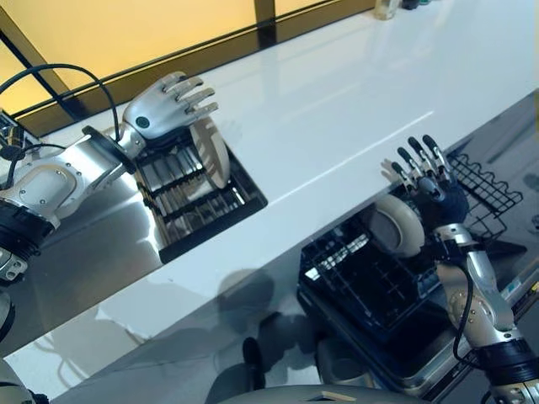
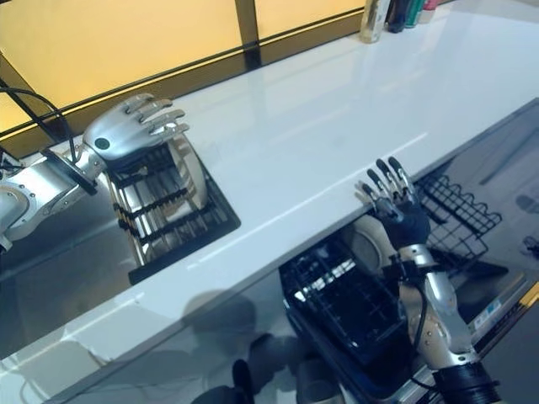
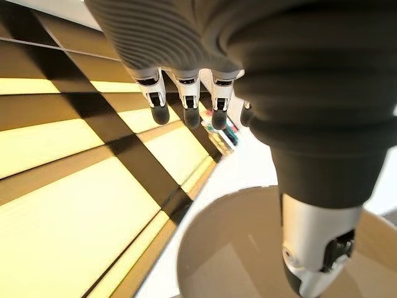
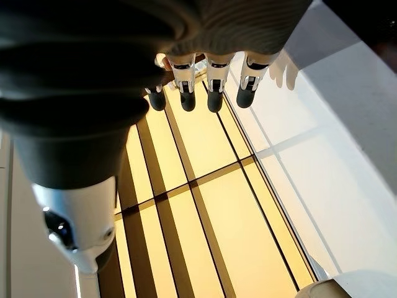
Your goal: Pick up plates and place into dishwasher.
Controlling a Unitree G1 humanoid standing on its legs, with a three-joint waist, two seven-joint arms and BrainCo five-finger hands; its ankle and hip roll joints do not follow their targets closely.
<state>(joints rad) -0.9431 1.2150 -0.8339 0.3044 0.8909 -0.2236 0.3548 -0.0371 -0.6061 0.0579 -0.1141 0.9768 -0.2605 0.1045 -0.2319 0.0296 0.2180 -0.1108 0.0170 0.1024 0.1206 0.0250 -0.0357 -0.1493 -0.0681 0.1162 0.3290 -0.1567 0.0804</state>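
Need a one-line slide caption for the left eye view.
Left hand open above a plate in the sink rack; right hand open beside a plate in the dishwasher rack.

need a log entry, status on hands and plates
Left hand open over plate upright in sink rack. Right hand open beside plate in dishwasher rack. Nothing in the way.

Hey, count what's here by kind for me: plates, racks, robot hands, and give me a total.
Plates: 2, one upright in the sink rack, one upright in the dishwasher rack.
Racks: 2, the sink rack and the dishwasher rack.
Hands: 2, the left hand above the sink plate, the right hand above the dishwasher plate, both open.
Total: 6.
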